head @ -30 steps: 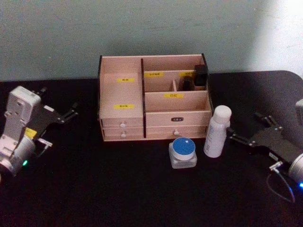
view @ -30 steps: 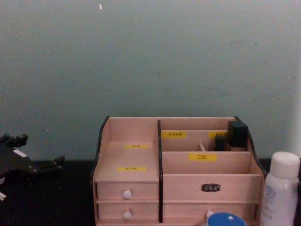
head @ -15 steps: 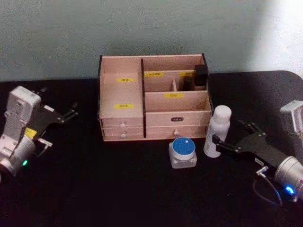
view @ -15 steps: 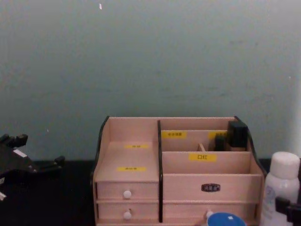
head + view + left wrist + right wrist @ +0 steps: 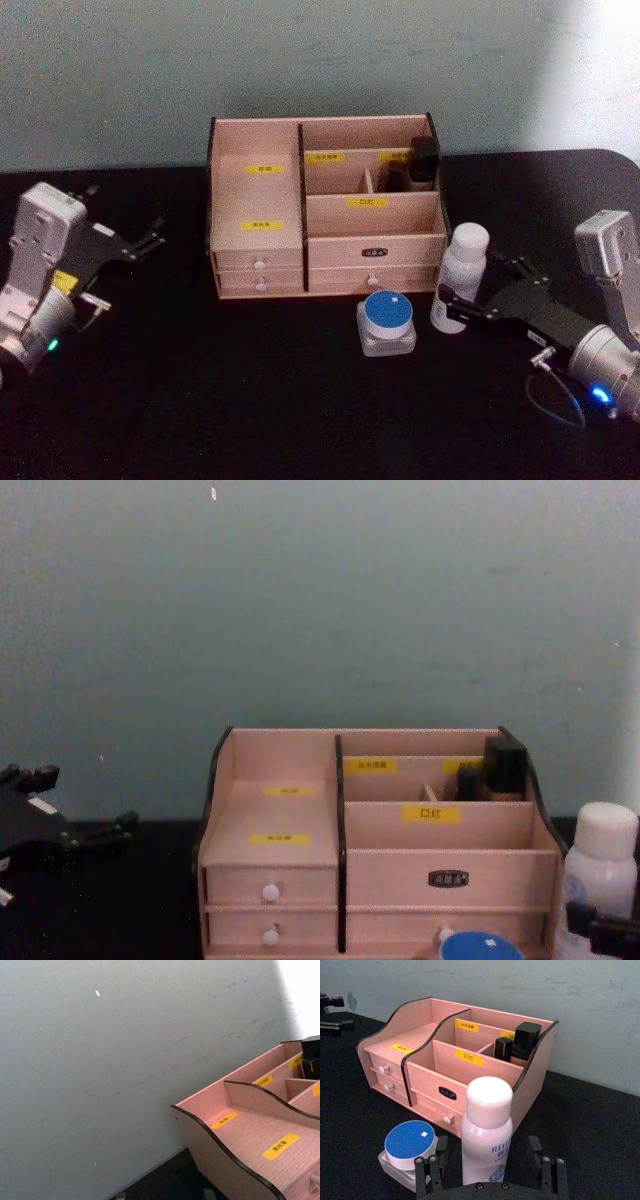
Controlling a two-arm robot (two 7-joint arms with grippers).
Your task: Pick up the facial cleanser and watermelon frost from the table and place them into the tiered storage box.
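The facial cleanser (image 5: 461, 272), a tall white bottle with a rounded cap, stands upright just off the front right corner of the tiered storage box (image 5: 262, 205). My right gripper (image 5: 478, 284) is open, one finger on each side of the bottle's lower body. In the right wrist view, gaps separate the fingers (image 5: 433, 1163) from the bottle (image 5: 486, 1125). The watermelon frost (image 5: 386, 321), a squat clear jar with a blue lid, sits left of the bottle, in front of the box. My left gripper (image 5: 146, 238) rests open at the table's left, apart from everything.
The box's back right compartment holds dark small items (image 5: 422, 160). In front of the jar and around both arms lies open black tabletop (image 5: 250, 400). A pale wall rises close behind the box.
My right gripper has moved left toward the box, and its open fingers now straddle the facial cleanser. Bottle, jar and left arm have stayed put.
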